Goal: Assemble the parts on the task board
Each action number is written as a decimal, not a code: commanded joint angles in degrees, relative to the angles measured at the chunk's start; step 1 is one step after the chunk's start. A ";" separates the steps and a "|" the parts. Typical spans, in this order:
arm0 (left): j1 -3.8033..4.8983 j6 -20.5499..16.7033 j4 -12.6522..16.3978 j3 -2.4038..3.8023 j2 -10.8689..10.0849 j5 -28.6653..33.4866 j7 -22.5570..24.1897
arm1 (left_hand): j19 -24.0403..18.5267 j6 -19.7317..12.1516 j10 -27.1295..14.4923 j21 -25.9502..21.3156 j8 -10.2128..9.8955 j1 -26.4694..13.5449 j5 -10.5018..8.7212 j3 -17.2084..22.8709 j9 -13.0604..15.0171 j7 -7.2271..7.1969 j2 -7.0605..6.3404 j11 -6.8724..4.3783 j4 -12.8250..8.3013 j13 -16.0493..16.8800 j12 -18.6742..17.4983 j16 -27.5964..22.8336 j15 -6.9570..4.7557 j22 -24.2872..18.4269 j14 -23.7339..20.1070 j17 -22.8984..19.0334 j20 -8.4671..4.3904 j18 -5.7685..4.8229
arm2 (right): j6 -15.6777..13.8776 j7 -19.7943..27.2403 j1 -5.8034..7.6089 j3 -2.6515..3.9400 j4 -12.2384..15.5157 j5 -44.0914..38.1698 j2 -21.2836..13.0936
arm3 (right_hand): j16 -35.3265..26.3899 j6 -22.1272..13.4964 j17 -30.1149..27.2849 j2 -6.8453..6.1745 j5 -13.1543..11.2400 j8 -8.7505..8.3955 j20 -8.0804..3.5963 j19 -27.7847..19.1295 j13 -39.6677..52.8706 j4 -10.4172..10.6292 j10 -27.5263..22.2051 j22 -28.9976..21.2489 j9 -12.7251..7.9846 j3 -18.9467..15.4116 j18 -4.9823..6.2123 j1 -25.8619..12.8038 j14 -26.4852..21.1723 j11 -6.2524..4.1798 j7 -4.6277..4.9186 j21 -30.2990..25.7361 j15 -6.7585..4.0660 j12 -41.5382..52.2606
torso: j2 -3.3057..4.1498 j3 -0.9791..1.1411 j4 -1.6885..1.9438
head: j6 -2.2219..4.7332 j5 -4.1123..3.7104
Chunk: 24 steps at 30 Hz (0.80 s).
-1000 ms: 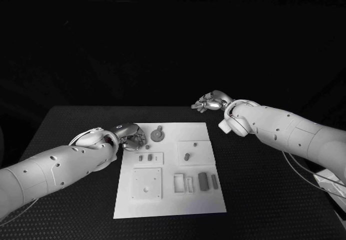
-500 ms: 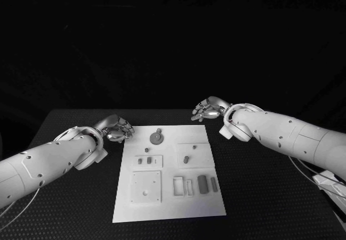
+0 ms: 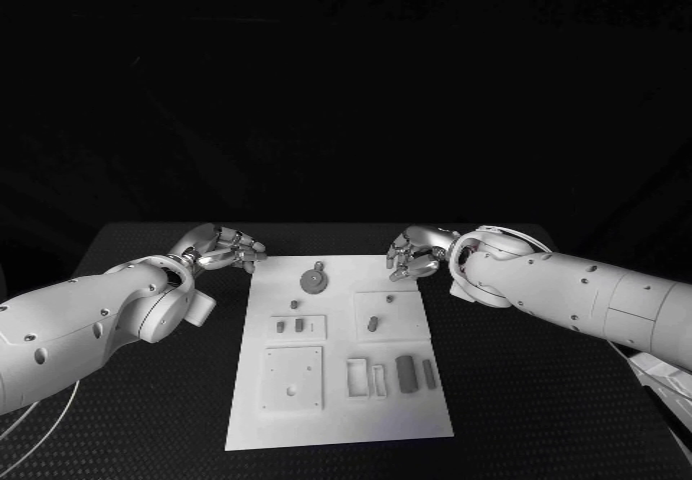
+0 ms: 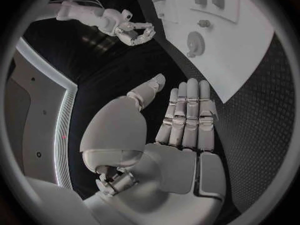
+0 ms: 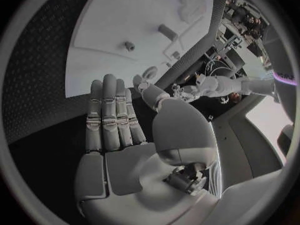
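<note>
The white task board (image 3: 340, 412) lies in the middle of the black table. On it are grey parts: a round disc part (image 3: 313, 277) at the far end, a small peg (image 3: 294, 302), a slim piece (image 3: 372, 322) and upright bars (image 3: 408, 371) near the front right. My left hand (image 3: 225, 250) hovers off the board's far left corner, holding nothing. The left wrist view shows its fingers (image 4: 187, 117) straight, beside the board (image 4: 250, 50). My right hand (image 3: 410, 255) hovers over the far right corner, fingers (image 5: 112, 117) stretched out, holding nothing.
A square plate (image 3: 293, 376) and slotted holders (image 3: 365, 373) sit on the board's near half. Black table (image 3: 548, 400) surrounds the board on all sides. My two forearms flank the board's far half.
My left hand has lifted off the board's left edge and drawn back to its far left corner. My right hand has moved toward the board's far right corner.
</note>
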 commanded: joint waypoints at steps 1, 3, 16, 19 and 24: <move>0.12 1.47 1.08 0.01 0.03 4.78 2.16 | -0.55 -0.36 -0.33 -0.26 0.14 -0.48 -0.12 -0.46 0.09 0.01 0.04 0.01 -0.03 -0.41 -0.07 -1.37 0.47 -0.57 -0.04 -0.01 0.24 -0.53 | -0.39 -2.13 -0.39 -0.42 1.08 -9.52 -0.51 | 1.08 -0.29 0.86 -0.03 0.09 -0.41 -0.21 1.83 -1.00 -0.04 -1.28 -0.07 -0.53 0.36 0.78 0.76 1.42 0.62 0.26 0.65 -0.16 -2.41 | -0.06 -0.12 0.09 | 0.15 0.04; 0.12 1.24 1.25 0.01 0.19 4.78 2.27 | -0.63 -0.38 -0.31 -0.26 0.17 -0.48 -0.11 -0.49 0.10 0.06 0.11 0.00 -0.02 -0.50 -0.05 -1.65 0.54 -0.71 -0.01 0.04 0.31 -0.50 | -0.79 -2.49 -0.58 -0.84 1.76 -11.10 -0.76 | 2.25 -0.24 1.74 -0.20 0.08 -0.69 -0.73 3.37 -1.76 -0.05 -1.72 0.06 -0.91 0.26 0.78 0.95 2.56 0.83 0.34 1.17 -0.05 -3.98 | -0.05 -0.18 0.07 | 0.26 0.30; 0.11 1.08 1.49 0.00 0.68 5.01 2.93 | -1.78 -0.52 -0.48 -0.32 0.28 -0.62 -0.30 -0.79 0.10 0.24 0.22 0.12 0.01 -1.14 -0.09 -3.59 1.19 -1.75 -0.51 0.54 0.94 -0.44 | -2.90 -5.63 -1.25 -3.40 4.48 -18.60 -0.75 | 5.09 -0.23 4.18 -2.33 0.06 -1.48 -1.59 5.53 -3.11 0.13 -0.13 0.51 -2.04 -0.83 0.78 -0.14 3.43 0.83 0.56 1.76 -0.11 -6.88 | -0.22 -0.27 -0.07 | 0.41 0.99; 0.11 1.06 1.55 0.00 0.64 5.16 2.98 | -2.06 -0.60 -0.73 -0.30 0.28 -0.69 -0.32 -0.87 0.08 0.27 0.24 0.23 0.08 -1.34 -0.13 -4.03 1.35 -2.01 -0.69 0.73 1.10 -0.41 | -2.90 -5.66 -1.29 -3.45 4.82 -18.78 -0.77 | 5.23 -0.25 4.34 -2.51 0.06 -1.57 -1.62 5.65 -3.27 0.17 -0.04 0.53 -2.18 -0.84 0.78 -0.44 3.39 0.86 0.59 1.73 -0.09 -7.27 | -0.15 -0.26 0.00 | 0.38 0.99; 0.11 0.96 1.49 0.00 0.57 5.27 2.95 | -2.36 -0.68 -0.99 -0.31 0.27 -0.74 -0.31 -0.93 0.05 0.30 0.23 0.34 0.13 -1.52 -0.15 -4.43 1.50 -2.26 -0.92 0.91 1.26 -0.39 | -2.65 -5.57 -1.48 -3.54 5.15 -19.10 -0.58 | 5.47 -0.08 4.55 -2.47 0.06 -1.55 -1.72 5.88 -3.35 0.14 0.32 0.60 -2.28 -0.70 0.78 -0.47 3.48 0.80 0.53 1.78 -0.14 -7.54 | -0.10 -0.22 0.01 | 0.23 0.99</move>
